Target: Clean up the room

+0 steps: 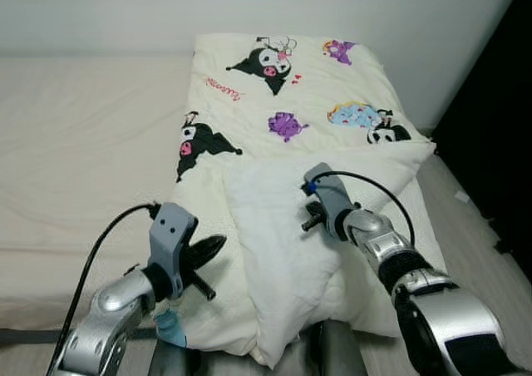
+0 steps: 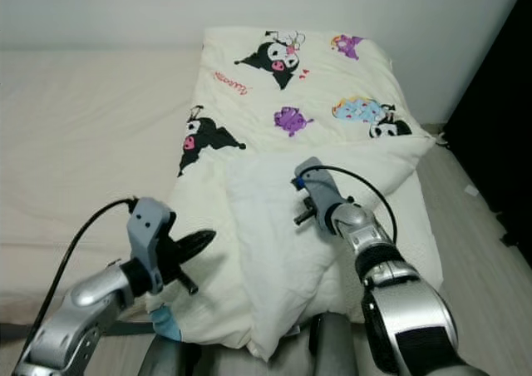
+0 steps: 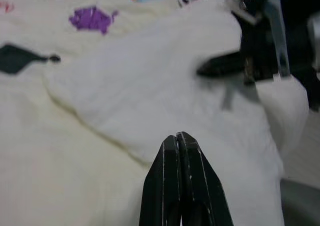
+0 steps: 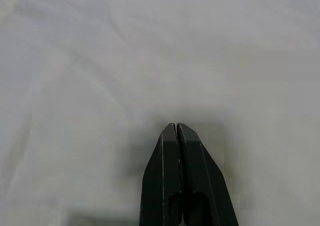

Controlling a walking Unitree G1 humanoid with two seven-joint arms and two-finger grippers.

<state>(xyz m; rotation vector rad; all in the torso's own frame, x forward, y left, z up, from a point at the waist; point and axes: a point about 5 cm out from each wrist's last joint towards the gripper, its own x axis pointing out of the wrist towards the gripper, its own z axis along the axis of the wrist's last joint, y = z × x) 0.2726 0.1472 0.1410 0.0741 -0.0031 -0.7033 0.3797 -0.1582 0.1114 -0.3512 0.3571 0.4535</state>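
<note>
A cream quilt [image 1: 274, 101] printed with black and purple cartoon figures lies along the right side of the bed. Its near part is folded over, showing the plain white underside [image 1: 283, 235]. My left gripper [image 1: 219, 242] is shut and empty, hovering at the left edge of the quilt, its tips pointing toward the fold. My right gripper [image 3: 201, 71] is shut too, its tips low over the white flap near the flap's far edge. In the right wrist view the shut fingers [image 4: 190, 176] hang just above plain white fabric, with nothing pinched between them.
The bed's cream sheet [image 1: 83, 143] stretches to the left of the quilt. A white wall [image 1: 100, 10] runs behind. Pale floor [image 1: 470, 226] and a dark opening [image 1: 499, 135] lie to the right. Something small and blue [image 1: 170, 330] pokes out under the quilt's near left corner.
</note>
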